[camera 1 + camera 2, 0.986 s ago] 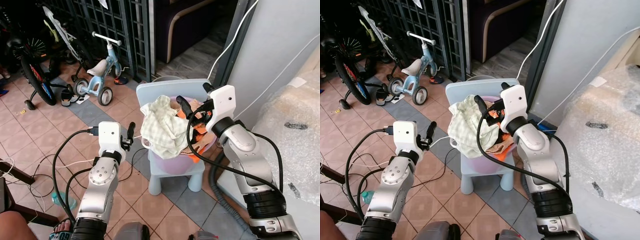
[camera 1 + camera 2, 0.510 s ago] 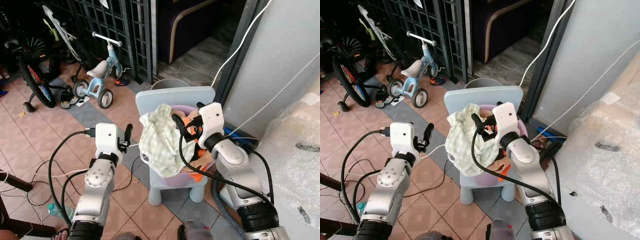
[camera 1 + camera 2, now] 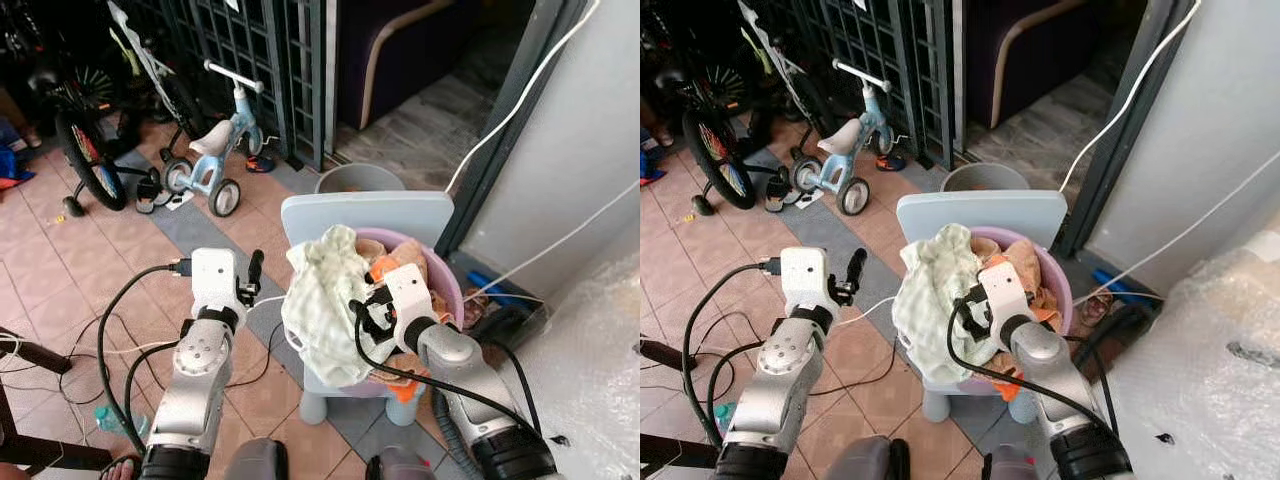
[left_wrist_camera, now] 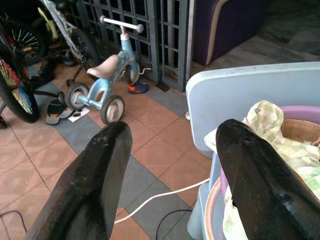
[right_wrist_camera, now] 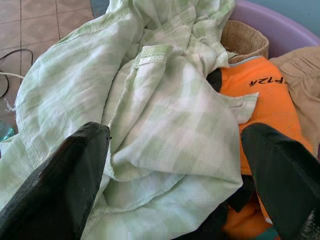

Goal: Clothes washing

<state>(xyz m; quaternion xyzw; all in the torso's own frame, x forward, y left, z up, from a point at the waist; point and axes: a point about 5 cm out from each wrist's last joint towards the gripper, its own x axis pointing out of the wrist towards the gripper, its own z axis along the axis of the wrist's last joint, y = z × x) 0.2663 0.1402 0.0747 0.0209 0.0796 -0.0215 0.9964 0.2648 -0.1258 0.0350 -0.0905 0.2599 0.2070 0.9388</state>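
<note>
The right gripper (image 5: 175,165) hangs with its two black fingers (image 5: 55,185) spread wide over a pale green checked cloth (image 3: 325,300), neither finger clearly touching it. The cloth lies heaped in a round purple plastic basin (image 3: 440,275) and spills over the rim nearest the left arm, beside an orange garment (image 5: 265,100) and a tan one. The basin sits on a small pale blue plastic child's chair (image 3: 365,212), which stands on a floor of terracotta and grey tiles (image 3: 90,270). The left gripper (image 4: 172,165) is held out beside the chair's edge, its fingers parted and empty, the silver arm raised and bent at the elbow. Behind stand a dark metal grille (image 3: 250,50), a light blue child's tricycle (image 3: 222,150), a bicycle wheel (image 3: 92,168), and a grey wall with white cables (image 3: 520,100).
</note>
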